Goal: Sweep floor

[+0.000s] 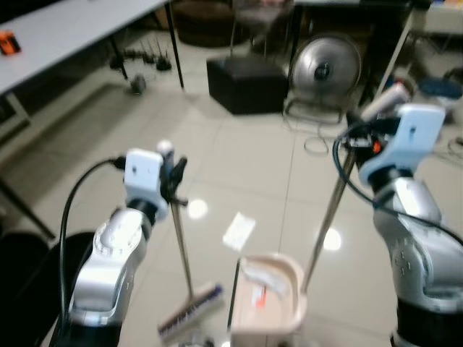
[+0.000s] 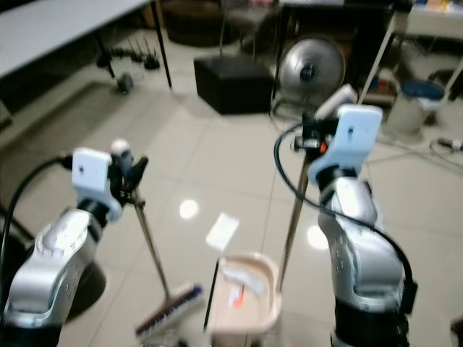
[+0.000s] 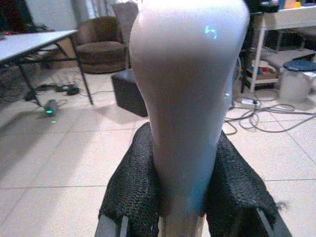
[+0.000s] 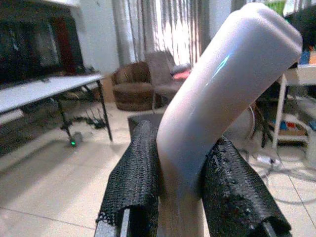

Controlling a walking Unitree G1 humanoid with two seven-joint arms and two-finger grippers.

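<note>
My left gripper (image 1: pixel 172 173) is shut on the white grip of a broom handle (image 3: pixel 185 98); the thin pole runs down to the broom head (image 1: pixel 189 312) resting on the tiled floor. My right gripper (image 1: pixel 362 130) is shut on the white handle (image 4: pixel 217 98) of a long-handled dustpan. Its pole slants down to the beige dustpan (image 1: pixel 271 293), which stands on the floor just right of the broom head and holds scraps of paper. A white piece of paper (image 1: pixel 239 231) lies on the tiles beyond the pan.
A black box (image 1: pixel 246 83) and a floor fan (image 1: pixel 324 72) stand ahead, with cables (image 1: pixel 318 141) trailing on the tiles. A white table (image 1: pixel 58 36) with black legs is at the left. A white shelf and a bucket (image 2: pixel 416 105) are at the far right.
</note>
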